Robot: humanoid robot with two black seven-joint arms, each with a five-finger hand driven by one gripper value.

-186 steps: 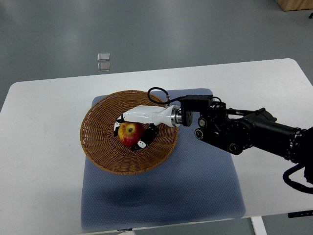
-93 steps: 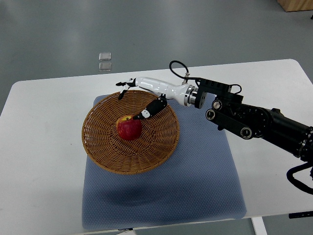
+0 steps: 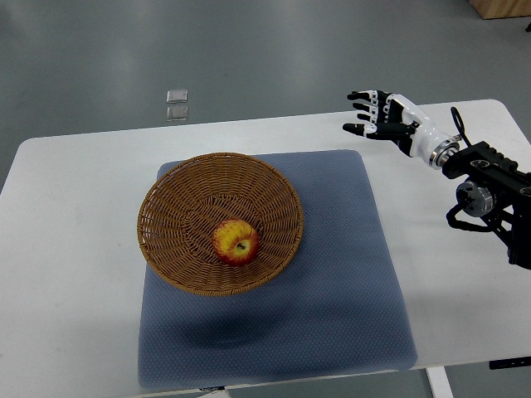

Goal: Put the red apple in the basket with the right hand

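Observation:
A red and yellow apple (image 3: 236,242) lies inside the round wicker basket (image 3: 174,199), a little below its middle, stem end facing up. My right hand (image 3: 375,115) hovers far off at the upper right, above the table's back edge, fingers spread and holding nothing. Its black arm (image 3: 489,186) enters from the right edge. The left arm does not show.
The basket rests on a blue-grey mat (image 3: 348,274) spread over the white table (image 3: 66,274). Two small clear squares (image 3: 175,104) lie on the grey floor beyond the table's far edge.
The right hand let go of the apple, lifted out of the basket and swung back to the upper right. The apple rolled slightly toward the basket's near side.

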